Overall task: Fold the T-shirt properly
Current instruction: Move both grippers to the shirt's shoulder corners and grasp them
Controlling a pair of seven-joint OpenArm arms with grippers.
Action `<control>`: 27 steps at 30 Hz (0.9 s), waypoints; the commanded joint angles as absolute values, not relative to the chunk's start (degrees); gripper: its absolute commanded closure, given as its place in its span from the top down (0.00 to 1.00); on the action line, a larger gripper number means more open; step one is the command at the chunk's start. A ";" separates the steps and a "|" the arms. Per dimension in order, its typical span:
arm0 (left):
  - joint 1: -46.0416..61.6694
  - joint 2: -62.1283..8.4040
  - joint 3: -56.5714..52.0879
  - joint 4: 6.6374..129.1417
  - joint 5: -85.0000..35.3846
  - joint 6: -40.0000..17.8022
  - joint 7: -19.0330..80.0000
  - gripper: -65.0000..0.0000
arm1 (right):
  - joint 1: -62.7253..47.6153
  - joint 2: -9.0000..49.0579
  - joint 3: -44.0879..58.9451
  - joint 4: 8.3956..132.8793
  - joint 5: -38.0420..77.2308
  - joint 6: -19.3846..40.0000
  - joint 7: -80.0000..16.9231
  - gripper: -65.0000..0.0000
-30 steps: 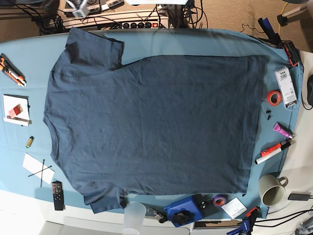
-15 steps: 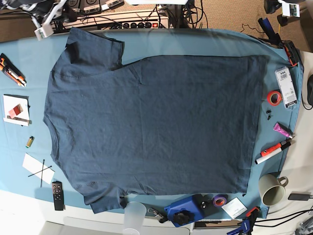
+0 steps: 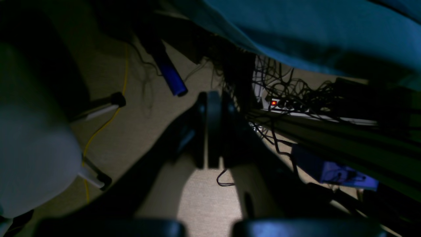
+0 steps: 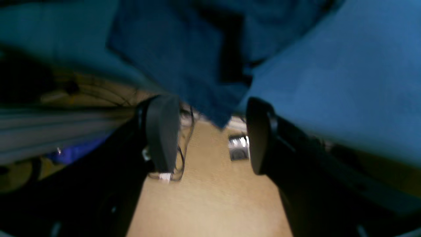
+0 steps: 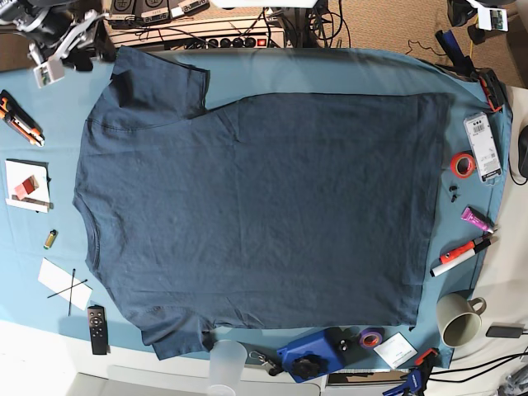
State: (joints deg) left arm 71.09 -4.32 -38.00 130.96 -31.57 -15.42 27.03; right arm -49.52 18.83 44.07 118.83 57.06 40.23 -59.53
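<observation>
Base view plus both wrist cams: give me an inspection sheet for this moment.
Surface: teal table cloth covers the table.
Job's things: T-shirt spread flat, unfolded.
Clutter: mug, red tape roll, remote, markers and cards along the edges.
Grippers: right end effector open, at the shirt's far sleeve corner, holding nothing; left end effector shut, off the table.
Cables: tangle by a power strip.
Surroundings: carpet floor.

Dark navy T-shirt [image 5: 247,214] spread flat, far sleeve pointing outward.
</observation>
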 commanded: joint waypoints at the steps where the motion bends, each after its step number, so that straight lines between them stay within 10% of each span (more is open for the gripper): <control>1: 72.05 -4.47 -38.44 131.87 -31.99 -15.68 26.04 0.00 | -48.23 19.90 44.62 117.32 57.25 40.00 -58.78 0.50; 27: 69.01 -4.47 -38.44 131.87 -31.99 -15.66 25.71 0.10 | -31.75 21.12 30.28 87.85 61.98 40.00 -67.70 0.50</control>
State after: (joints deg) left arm 67.92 -4.29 -38.00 131.00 -31.59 -15.59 26.98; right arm -30.55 20.78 30.33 88.27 66.52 41.12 -62.65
